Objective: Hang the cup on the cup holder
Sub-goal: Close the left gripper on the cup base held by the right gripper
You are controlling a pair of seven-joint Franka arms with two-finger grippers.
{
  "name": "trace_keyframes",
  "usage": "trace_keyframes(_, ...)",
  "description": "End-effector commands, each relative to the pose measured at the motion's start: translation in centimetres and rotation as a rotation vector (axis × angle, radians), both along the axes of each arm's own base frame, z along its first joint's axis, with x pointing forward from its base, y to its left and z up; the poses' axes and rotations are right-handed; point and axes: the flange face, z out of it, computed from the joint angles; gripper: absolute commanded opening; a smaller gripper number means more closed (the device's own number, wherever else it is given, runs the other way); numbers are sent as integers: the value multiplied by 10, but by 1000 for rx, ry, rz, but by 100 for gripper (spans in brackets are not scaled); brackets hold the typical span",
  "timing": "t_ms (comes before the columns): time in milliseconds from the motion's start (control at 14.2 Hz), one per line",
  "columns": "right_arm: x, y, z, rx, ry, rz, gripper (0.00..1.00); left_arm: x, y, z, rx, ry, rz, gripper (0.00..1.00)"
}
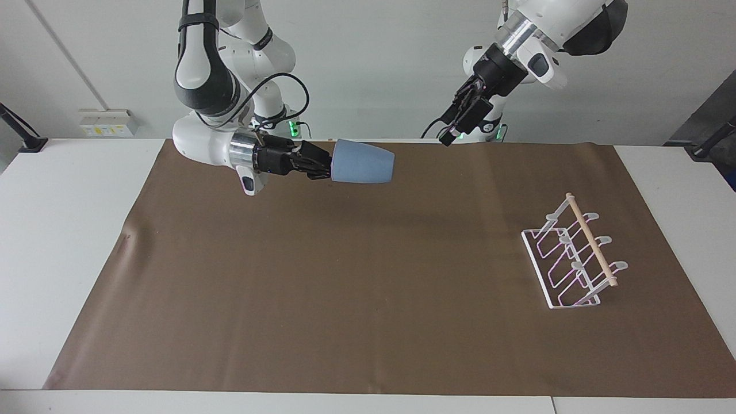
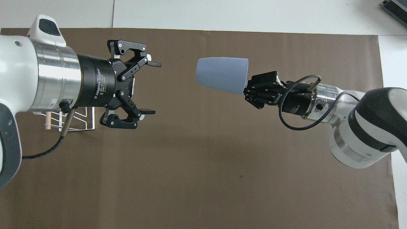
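The black body of the left gripper [image 2: 152, 88] carries white lettering that reads "2F Adaptive Gripper" in the overhead view, with a smaller line beneath it too fine to read. A short white word on the body of the right gripper [image 2: 246, 90] reads "Robotiq". The left gripper hangs high over the brown mat [image 1: 368, 322] with its two fingers spread wide apart and nothing between them. In the overhead view its wrist and body hide most of the cup holder [image 1: 575, 253], leaving only a corner of white wire and the tip of the wooden dowel showing. The facing view shows the holder whole, standing on the mat toward the left arm's end of the table. The right gripper holds the cup [image 1: 363, 163] in the air over the mat, lying sideways with its narrower end pointing toward the left gripper. Its fingertips are pinched on the cup at the wide end, though the contact itself is hidden by the cup's rim. The cup is well apart from the holder.
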Motion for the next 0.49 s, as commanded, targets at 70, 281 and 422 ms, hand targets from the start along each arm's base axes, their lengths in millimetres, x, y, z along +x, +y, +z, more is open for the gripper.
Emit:
trace_keyframes(70, -10, 5, -2, 5, 2, -23, 0, 25, -34, -17, -92, 139, 87, 100)
trace_keyframes(281, -13, 14, -4, 0, 4, -13, 0, 39, -42, -23, -128, 192, 144, 100)
trace_keyframes(422, -13, 14, -4, -1, 5, -14, 0, 57, -46, -35, -150, 232, 174, 100)
